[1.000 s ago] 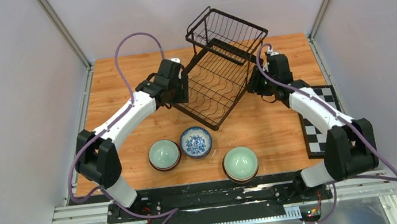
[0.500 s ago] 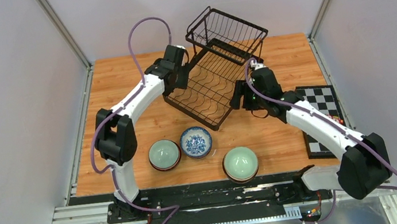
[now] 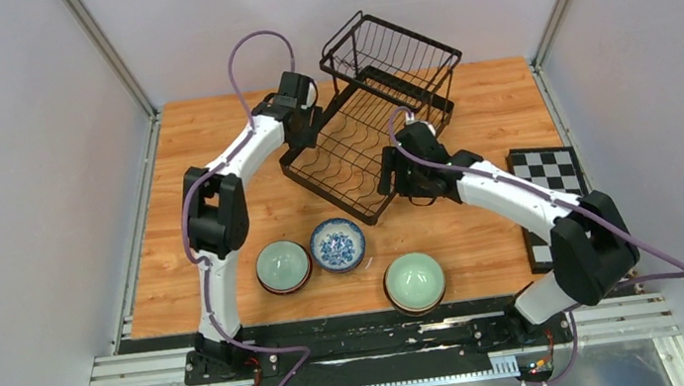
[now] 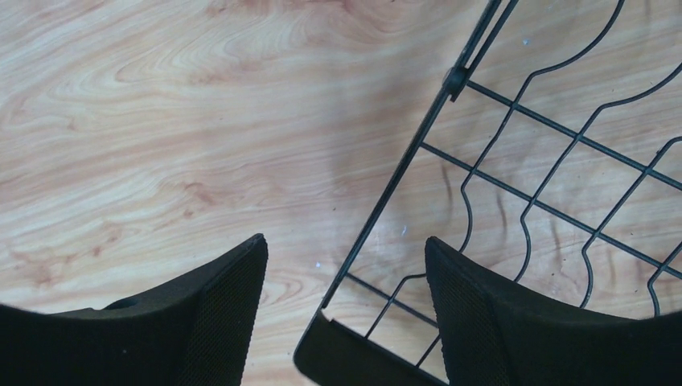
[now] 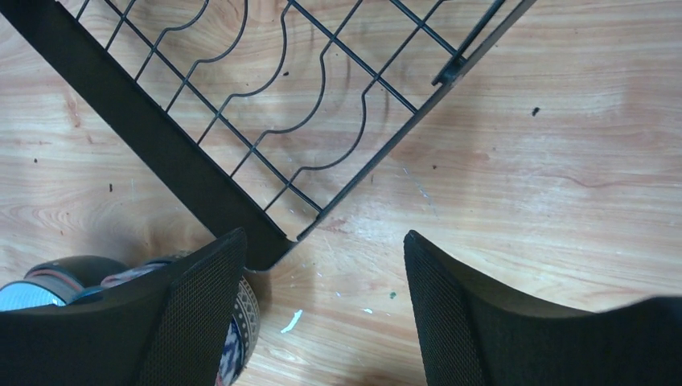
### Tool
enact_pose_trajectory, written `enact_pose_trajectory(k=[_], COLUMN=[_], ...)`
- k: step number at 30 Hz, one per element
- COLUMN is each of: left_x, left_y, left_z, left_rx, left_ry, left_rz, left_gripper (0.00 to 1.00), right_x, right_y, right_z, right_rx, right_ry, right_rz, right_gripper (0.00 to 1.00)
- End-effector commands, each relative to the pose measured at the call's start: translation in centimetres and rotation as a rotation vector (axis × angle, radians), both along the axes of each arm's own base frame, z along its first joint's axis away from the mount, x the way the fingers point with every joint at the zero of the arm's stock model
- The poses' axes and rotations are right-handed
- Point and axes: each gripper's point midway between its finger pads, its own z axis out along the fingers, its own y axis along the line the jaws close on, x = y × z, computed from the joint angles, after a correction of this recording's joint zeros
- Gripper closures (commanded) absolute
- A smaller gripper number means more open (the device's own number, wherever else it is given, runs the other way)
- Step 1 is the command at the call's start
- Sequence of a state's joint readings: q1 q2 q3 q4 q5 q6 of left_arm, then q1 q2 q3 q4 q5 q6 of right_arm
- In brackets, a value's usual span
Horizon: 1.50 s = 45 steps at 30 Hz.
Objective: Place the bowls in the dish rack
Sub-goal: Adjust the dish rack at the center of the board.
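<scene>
Black rack [image 3: 353,157] upper centre, left gripper [image 4: 344,257] and right gripper [image 5: 323,241] wide, empty at its edges; bowls [image 3: 338,244] lower centre unloaded, next probably grasping the rack.

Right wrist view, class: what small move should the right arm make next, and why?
Probably lower the right gripper onto the rack's near right edge to grip it: its jaws stand open and empty, the dish rack holds no bowls yet, and that edge lies nearest.
</scene>
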State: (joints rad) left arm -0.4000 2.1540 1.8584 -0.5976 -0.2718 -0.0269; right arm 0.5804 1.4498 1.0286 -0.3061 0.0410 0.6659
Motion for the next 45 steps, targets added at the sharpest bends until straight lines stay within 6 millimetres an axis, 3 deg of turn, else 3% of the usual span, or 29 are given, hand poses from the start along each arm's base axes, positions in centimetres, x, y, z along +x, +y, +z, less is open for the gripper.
enact_pose_trajectory(k=[1,6,13,17,22,28,31,40,45], left_x=[0.6,0.7,0.2,-0.2,-1.1,-3.1,-4.2,-8.6,-10.2], left_y=[-0.2,-0.7,-1.2,-0.8,-0.5,0.0,0.1,-0.6,-0.7], left_z=[-1.2,-2.8,-3.9,-4.0,-4.0,-3.8,-3.5,-5.6,-5.3], left_rx=[-0.046,-0.088,-0.116,-0.115,-0.136,-0.19,-0.234,-0.37,-0.423], left_ry=[0.046,0.08,0.11,0.109,0.111,0.108,0.099,0.159,0.143], left_rz=[-0.022,-0.033,-0.03,-0.007,0.04,0.12,0.157,0.198,0.206], left_gripper=[0.3,0.42,0.79,1.0,1.0,1.0,1.0,1.0,1.0], right_x=[0.6,1.4,2.0,2.2,2.1,2.1,2.0,2.2,2.8], right_y=[1.1,1.3,2.0,2.3,2.0,0.9,0.3,-2.7,-4.1], right_z=[-0.2,-1.5,-3.8,-4.6,-5.4,-5.1,-5.1,-5.0,-4.9], right_rx=[0.005,-0.01,-0.019,-0.03,-0.055,-0.111,-0.148,-0.241,-0.259], right_ry=[0.026,0.065,0.128,0.145,0.151,0.118,0.111,0.081,0.076], right_rz=[-0.05,-0.103,-0.135,-0.123,-0.118,-0.099,-0.072,0.016,0.055], right_gripper=[0.27,0.29,0.34,0.43,0.58,0.97,0.97,0.97,0.97])
